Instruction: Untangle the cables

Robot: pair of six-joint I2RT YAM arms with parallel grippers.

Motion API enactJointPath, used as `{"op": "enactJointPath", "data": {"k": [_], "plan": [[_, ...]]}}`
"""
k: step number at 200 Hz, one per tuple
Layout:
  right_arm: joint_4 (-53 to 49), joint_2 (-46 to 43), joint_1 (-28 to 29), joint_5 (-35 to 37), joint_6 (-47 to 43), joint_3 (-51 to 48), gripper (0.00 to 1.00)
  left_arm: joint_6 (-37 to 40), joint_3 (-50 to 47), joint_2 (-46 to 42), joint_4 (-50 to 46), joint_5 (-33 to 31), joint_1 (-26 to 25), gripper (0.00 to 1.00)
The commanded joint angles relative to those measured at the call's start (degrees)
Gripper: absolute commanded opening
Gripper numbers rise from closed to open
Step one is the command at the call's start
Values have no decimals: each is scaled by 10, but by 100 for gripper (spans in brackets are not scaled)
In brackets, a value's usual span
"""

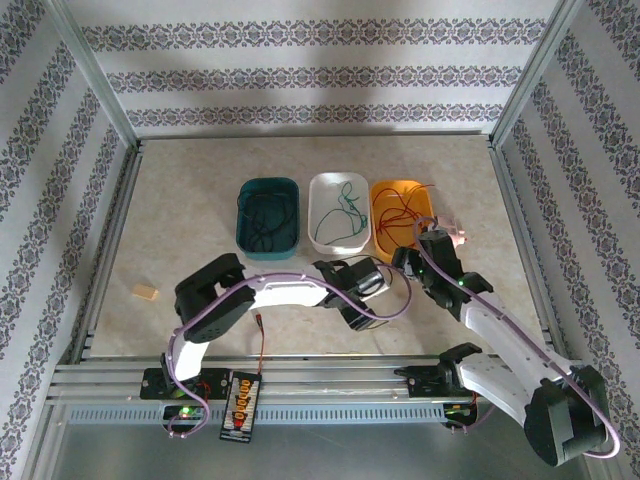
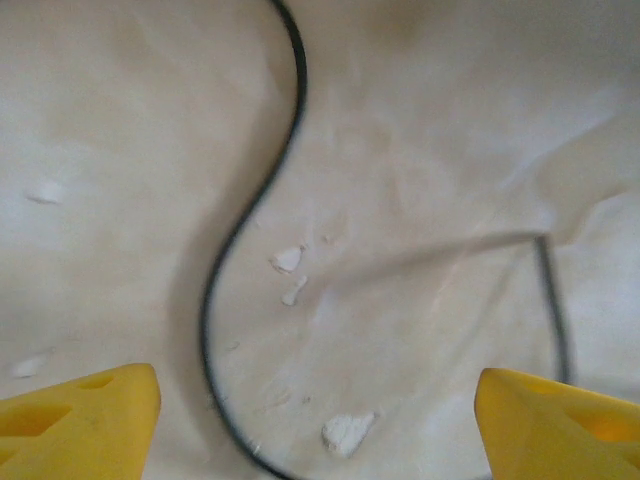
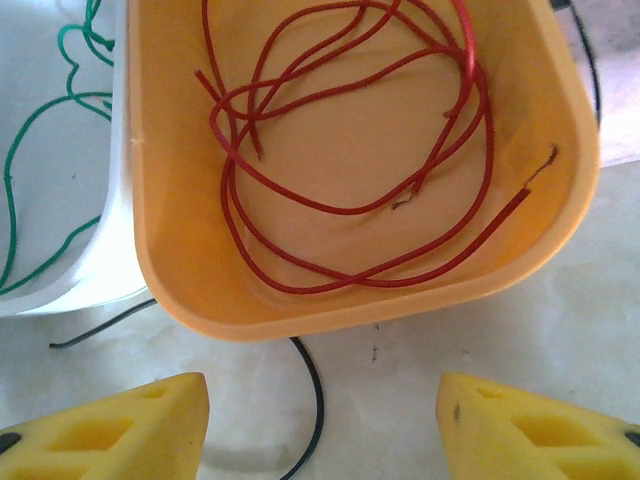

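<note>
Red cables (image 3: 350,150) lie looped in the orange bin (image 3: 170,290). A green cable (image 3: 40,150) sits in the white bin (image 1: 340,212), and dark cables (image 1: 265,215) lie in the teal bin (image 1: 250,240). One black cable (image 2: 250,215) snakes loose over the table, and it passes in front of the orange bin as a black cable (image 3: 316,390). My left gripper (image 2: 320,430) hovers open low over this cable, which runs between its yellow fingertips (image 2: 80,420). My right gripper (image 3: 320,430) stands open just before the orange bin's near wall, holding nothing.
The three bins stand side by side at the table's middle back. A small tan block (image 1: 146,292) lies at the left. A black board with orange plugs (image 1: 240,405) sits on the front rail. A pink item (image 1: 458,233) lies right of the orange bin.
</note>
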Motion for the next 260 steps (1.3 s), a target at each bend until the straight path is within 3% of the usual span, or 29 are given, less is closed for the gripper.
{"op": "enactJointPath", "data": {"k": [1,82,115,128,177,213,260], "plan": [[-18,-8,-8,4,9,-11,62,-22,21,42,-43,-86,2,78],[-12,-11,-14,-3,12,-25,62,-44,1,78,-80,-63,10,41],[-11,-11,-14,-1,12,-25,62,-50,-5,78,-78,-59,17,7],[-11,-13,-15,1,12,-25,62,-46,-2,77,-79,-63,17,0],[-14,-21,-18,6,15,-28,62,-2,-20,1,-40,-99,15,0],[-16,-29,-26,9,21,-32,62,34,-56,-113,36,-76,16,0],[-15,-26,-29,8,23,-33,62,68,-34,-202,41,-74,7,0]]}}
